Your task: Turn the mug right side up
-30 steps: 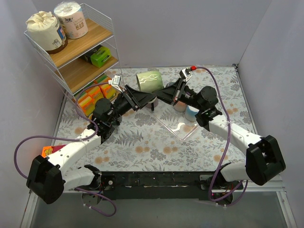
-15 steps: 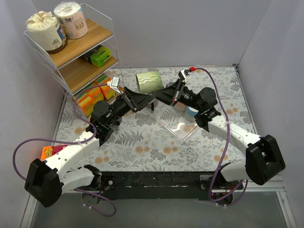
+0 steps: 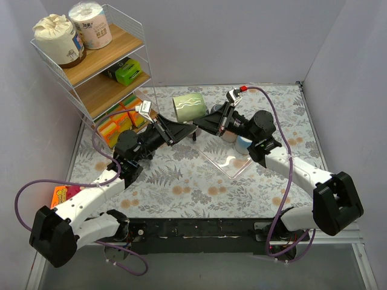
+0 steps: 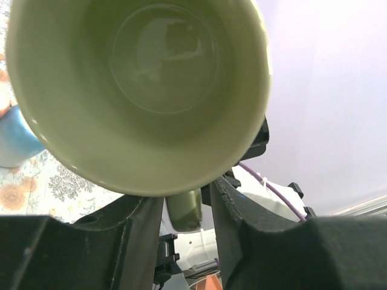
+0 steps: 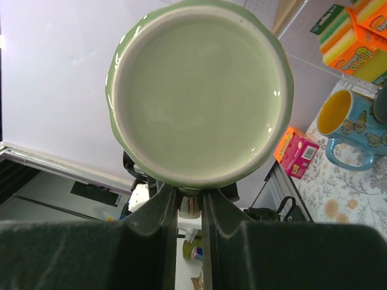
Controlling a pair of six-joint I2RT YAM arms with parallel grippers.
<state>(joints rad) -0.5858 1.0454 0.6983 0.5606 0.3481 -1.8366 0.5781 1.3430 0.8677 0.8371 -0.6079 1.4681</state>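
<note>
The green mug [image 3: 189, 104] is up in the air, over the far part of the table [image 3: 181, 187], about midway between the left and right edges. It lies on its side. Its open mouth faces the left arm and its flat bottom faces the right arm.

In the left wrist view you look right into the mug [image 4: 139, 90]. The handle [image 4: 184, 209] hangs down at the bottom, between the two fingers of the left gripper [image 4: 186, 241]. The fingers [image 4: 136, 241] stand very close on each side of the handle. I cannot tell if they squeeze it or just sit beside it.

In the right wrist view you see the pale bottom of the mug [image 5: 199, 93]. The right gripper [image 5: 189, 211] has its fingers [image 5: 163, 223] pressed tight on the thin bit of the mug that pokes down between them, so it grips the mug.

From above, the left gripper [image 3: 188, 127] and the right gripper [image 3: 204, 123] meet just under the mug, tip to tip.

A blue mug [image 5: 347, 130] with butterflies stands upright on the table by the left arm, near the sponges. A wire shelf [image 3: 91, 66] stands at the far left corner with sponges [image 3: 115, 124] at its foot. An orange box [image 3: 58, 192] lies near the left edge.
</note>
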